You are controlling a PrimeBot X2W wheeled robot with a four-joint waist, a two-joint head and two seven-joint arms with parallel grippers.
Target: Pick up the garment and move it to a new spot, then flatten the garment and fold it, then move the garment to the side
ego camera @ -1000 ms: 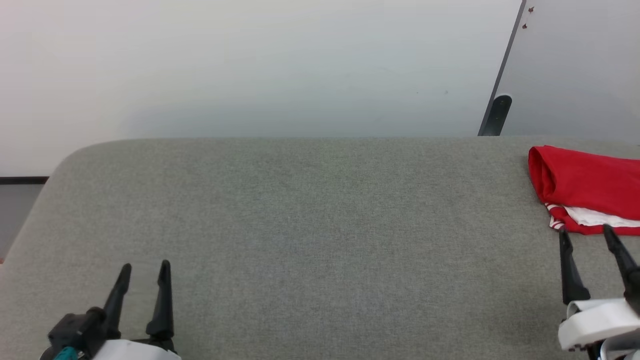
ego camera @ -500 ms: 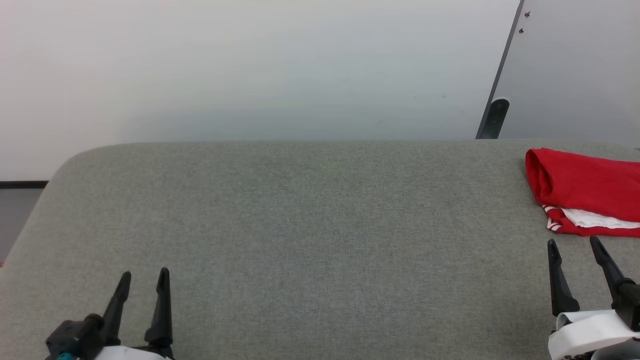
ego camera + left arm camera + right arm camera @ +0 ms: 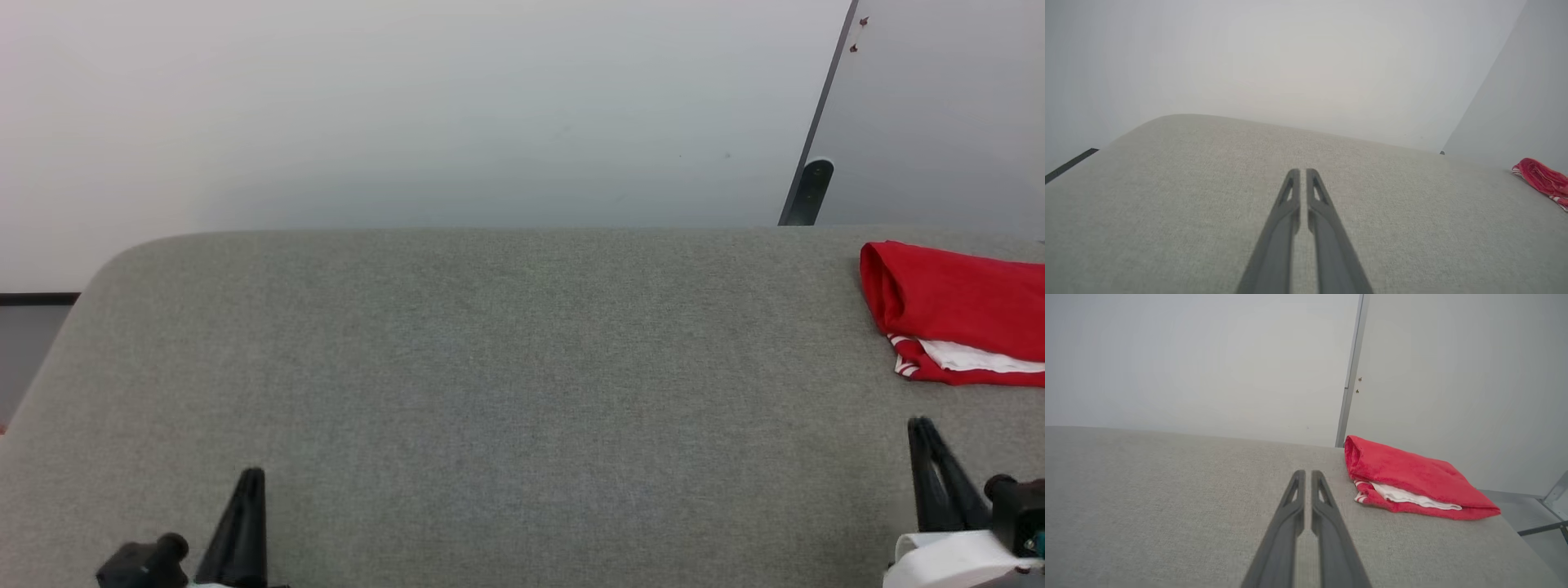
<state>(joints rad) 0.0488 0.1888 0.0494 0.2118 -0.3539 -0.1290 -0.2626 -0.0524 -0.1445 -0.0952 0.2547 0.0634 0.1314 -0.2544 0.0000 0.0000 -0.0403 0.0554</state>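
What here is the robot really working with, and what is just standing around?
In the job:
- folded red shirt, at the table's right end
- left fingers and right fingers, both shut, holding nothing

Just there:
- grey table under it all
- white wall
- pale panel
- dark post

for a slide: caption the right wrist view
Folded red garment on the grey surface, apart from the shut right gripper.
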